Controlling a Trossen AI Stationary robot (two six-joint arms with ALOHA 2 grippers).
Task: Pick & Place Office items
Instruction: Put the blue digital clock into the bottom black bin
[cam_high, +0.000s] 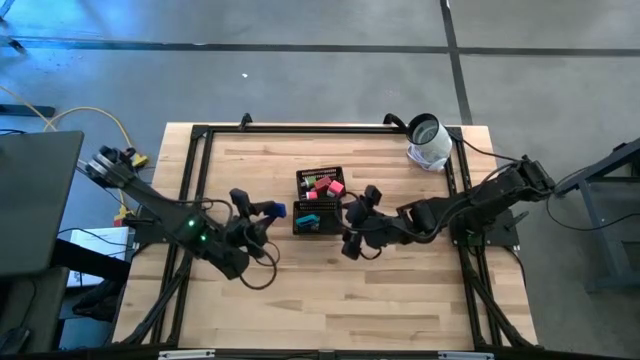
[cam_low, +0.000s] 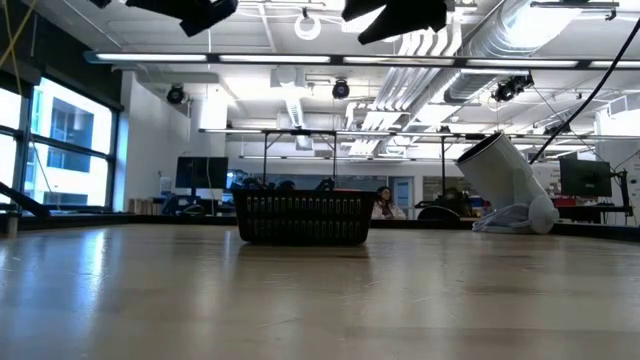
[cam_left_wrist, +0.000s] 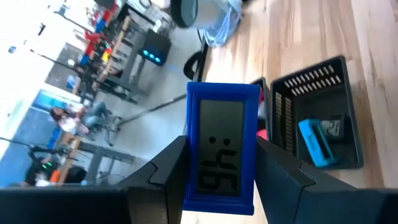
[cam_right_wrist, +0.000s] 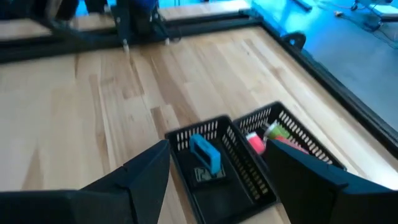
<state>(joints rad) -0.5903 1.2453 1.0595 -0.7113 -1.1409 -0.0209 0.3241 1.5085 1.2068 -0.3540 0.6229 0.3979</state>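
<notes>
A small blue digital clock (cam_left_wrist: 221, 143), one of the office items, hangs above the wood to the left of the black mesh tray (cam_high: 320, 228), with my left gripper (cam_high: 268, 211) shut on it. In the tray's near compartment lies a teal piece (cam_right_wrist: 205, 154). Red (cam_right_wrist: 255, 142) and green (cam_right_wrist: 277, 132) pieces lie in the far compartment. My right gripper (cam_high: 358, 218) hovers open just right of the tray, with nothing between its fingers. My left gripper pinches the clock's two long side edges (cam_left_wrist: 188, 163) between its two fingers, at the end nearer the wrist. The fingers come from the table's left, slanting a little downward, and lie along the clock. The clock is lifted clear of the table, its display facing the wrist camera.
A white-and-grey roll-shaped object (cam_high: 428, 142) lies tilted at the far right corner. A black frame (cam_high: 200, 135) runs along the table's edges. Bare wood (cam_high: 330, 290) stretches between the tray and the near edge.
</notes>
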